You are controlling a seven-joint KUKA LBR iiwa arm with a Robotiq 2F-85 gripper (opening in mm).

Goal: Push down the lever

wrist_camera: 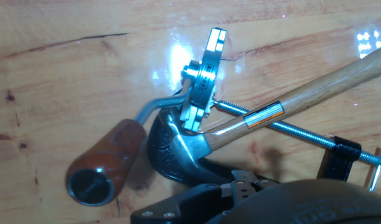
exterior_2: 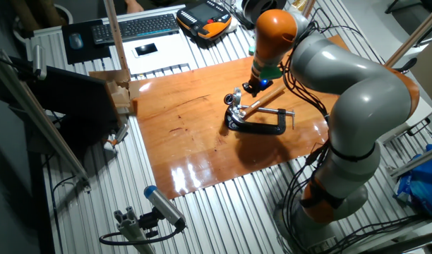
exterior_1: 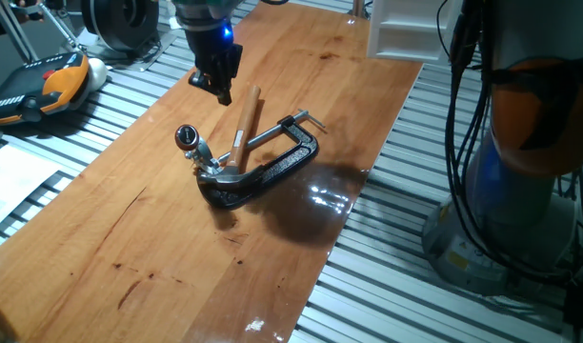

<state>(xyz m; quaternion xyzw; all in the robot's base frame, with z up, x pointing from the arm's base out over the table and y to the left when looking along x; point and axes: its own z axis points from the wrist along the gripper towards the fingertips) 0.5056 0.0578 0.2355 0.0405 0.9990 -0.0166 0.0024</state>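
The lever [exterior_1: 198,149] is a thin bent silver rod with a dark reddish knob [exterior_1: 187,135]. It is hinged on a small silver bracket [exterior_1: 215,164] and its knob end stands raised up to the left. In the hand view the knob [wrist_camera: 106,163] is at the lower left and the bracket [wrist_camera: 202,81] is at the centre. My gripper [exterior_1: 222,92] hangs above and behind the lever, apart from it, with its fingers together and nothing between them. In the other fixed view the gripper [exterior_2: 253,86] is just right of the knob [exterior_2: 236,94].
A wooden-handled hammer [exterior_1: 244,122] lies across a black C-clamp [exterior_1: 272,170] beside the bracket, its head against the bracket. The clamp's screw bar [wrist_camera: 284,127] runs right. An orange and black pendant [exterior_1: 44,88] lies off the board at left. A white box [exterior_1: 406,29] stands at the back.
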